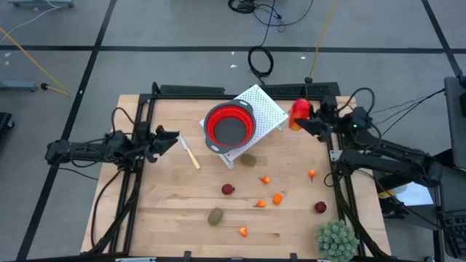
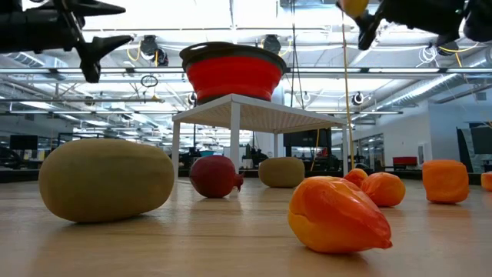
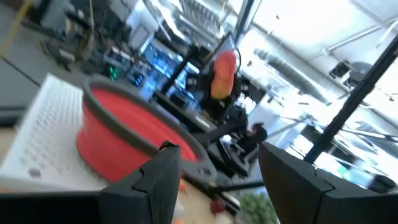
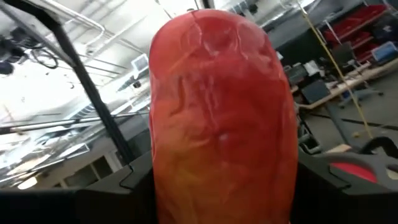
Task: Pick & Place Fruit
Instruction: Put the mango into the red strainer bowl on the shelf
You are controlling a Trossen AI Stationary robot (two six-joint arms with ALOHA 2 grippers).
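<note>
The right gripper (image 1: pixel 306 116) is clamping a red-orange fruit (image 1: pixel 300 111) above the desk's (image 1: pixel 167 218) far right corner, just beside the red bowl (image 1: pixel 229 124) sitting on a white stand (image 1: pixel 266 108). The left gripper (image 1: pixel 172 136) is hovering with fingers apart, apparently empty, near the knife (image 1: pixel 190 154). Other fruit pieces (image 1: pixel 262 191) are lying scattered on the desk.
</note>
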